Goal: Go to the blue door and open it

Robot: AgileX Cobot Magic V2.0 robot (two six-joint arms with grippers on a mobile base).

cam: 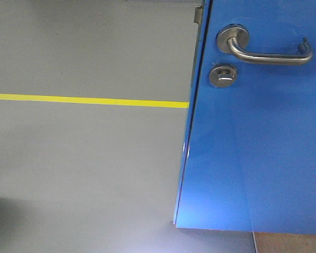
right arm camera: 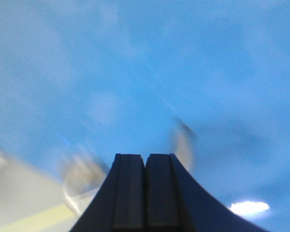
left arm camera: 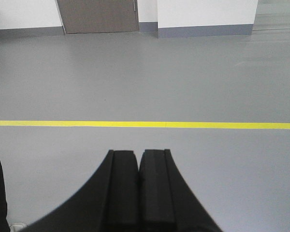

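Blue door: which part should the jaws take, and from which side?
The silver lever handle on the blue door. Probably grip its straight horizontal bar near the free right end, jaws above and below, approaching square to the panel; farthest from the pivot, it likely turns easiest.

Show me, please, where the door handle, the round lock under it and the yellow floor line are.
door handle (cam: 268, 57): front view, middle of the lever bar.
round lock (cam: 223, 76): front view, its centre knob.
yellow floor line (cam: 84, 99): front view, left stretch of the stripe.

Front view and right wrist close on blue door.
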